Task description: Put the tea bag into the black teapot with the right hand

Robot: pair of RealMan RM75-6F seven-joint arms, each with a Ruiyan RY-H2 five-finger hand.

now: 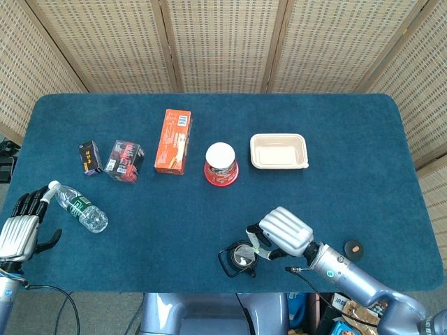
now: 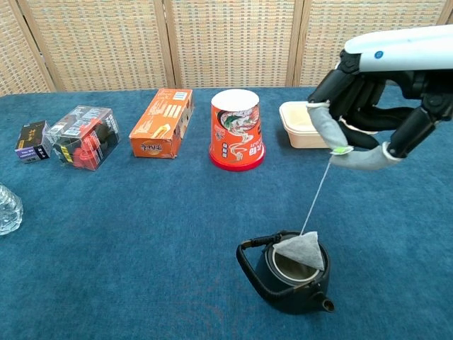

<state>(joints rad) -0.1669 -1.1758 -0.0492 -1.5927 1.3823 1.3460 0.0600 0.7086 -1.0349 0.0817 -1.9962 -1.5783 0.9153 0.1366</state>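
Right hand (image 2: 368, 127) pinching the string of a tea bag (image 2: 301, 251) that dangles over the open mouth of the black teapot (image 2: 287, 273) at the near table edge, left hand (image 1: 17, 234) released, fingers spread, beside a water bottle (image 1: 80, 207) at far left

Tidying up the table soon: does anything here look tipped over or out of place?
The water bottle lies on its side near the left hand. The red noodle cup stands upside down. Nothing spilled or damaged.
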